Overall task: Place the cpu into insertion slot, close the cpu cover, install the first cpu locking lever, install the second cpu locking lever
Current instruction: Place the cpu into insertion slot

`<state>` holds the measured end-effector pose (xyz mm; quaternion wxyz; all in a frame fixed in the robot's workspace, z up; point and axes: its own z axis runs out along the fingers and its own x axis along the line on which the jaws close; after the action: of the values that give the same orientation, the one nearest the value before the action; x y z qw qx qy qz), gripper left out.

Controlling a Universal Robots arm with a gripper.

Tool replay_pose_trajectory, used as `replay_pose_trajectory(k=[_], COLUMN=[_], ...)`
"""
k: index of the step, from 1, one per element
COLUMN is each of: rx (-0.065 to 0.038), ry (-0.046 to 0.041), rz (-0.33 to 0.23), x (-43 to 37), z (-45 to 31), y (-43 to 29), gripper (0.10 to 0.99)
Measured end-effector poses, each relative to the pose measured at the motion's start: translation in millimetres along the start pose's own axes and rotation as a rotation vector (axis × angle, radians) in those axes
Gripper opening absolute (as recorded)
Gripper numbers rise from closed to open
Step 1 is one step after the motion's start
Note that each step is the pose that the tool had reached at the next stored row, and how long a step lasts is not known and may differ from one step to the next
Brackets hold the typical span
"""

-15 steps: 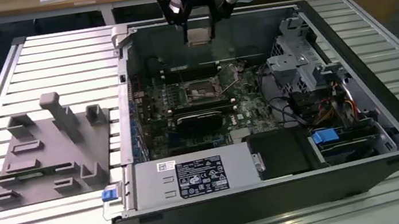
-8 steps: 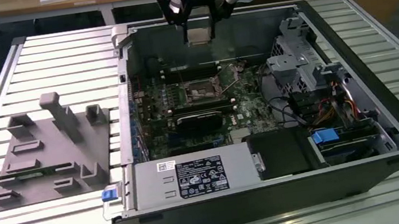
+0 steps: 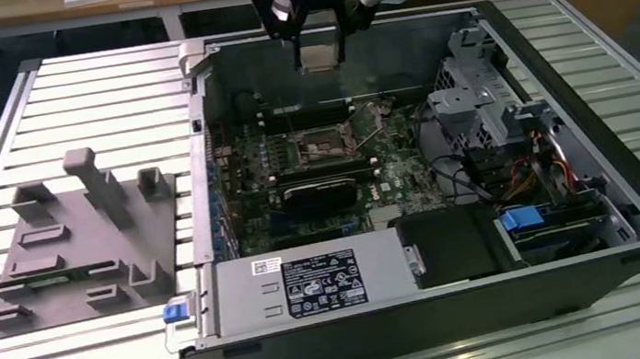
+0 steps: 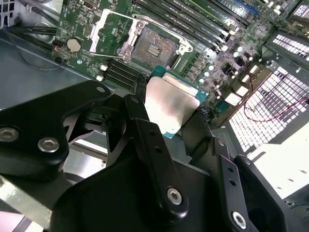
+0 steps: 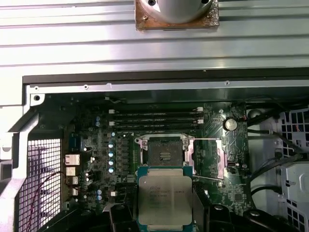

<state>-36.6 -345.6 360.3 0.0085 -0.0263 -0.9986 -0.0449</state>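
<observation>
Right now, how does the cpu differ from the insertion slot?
The cpu is clamped in the gripper, up above the green board; the insertion slot sits fixed on that board, uncovered and empty. The cpu shows a pale silver metal top with a green edge; the insertion slot has a dark centre inside a silvery rim. Both are square and look similar in footprint.

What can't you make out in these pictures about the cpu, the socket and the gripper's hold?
1. The cpu: its underside faces away from the camera in both wrist views.
2. The gripper: where it touches the cpu is hidden behind its own black links in the second wrist view.
3. The insertion slot: its contacts are too small to make out in the exterior view.
</observation>
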Motion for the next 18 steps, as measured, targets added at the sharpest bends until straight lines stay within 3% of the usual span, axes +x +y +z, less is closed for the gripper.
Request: replay_pose_trajectory(k=[18], rx=[-0.001], ry=[-0.0048], rz=[0.053], x=[0.0], z=[0.2], y=[0.0], gripper=[0.541])
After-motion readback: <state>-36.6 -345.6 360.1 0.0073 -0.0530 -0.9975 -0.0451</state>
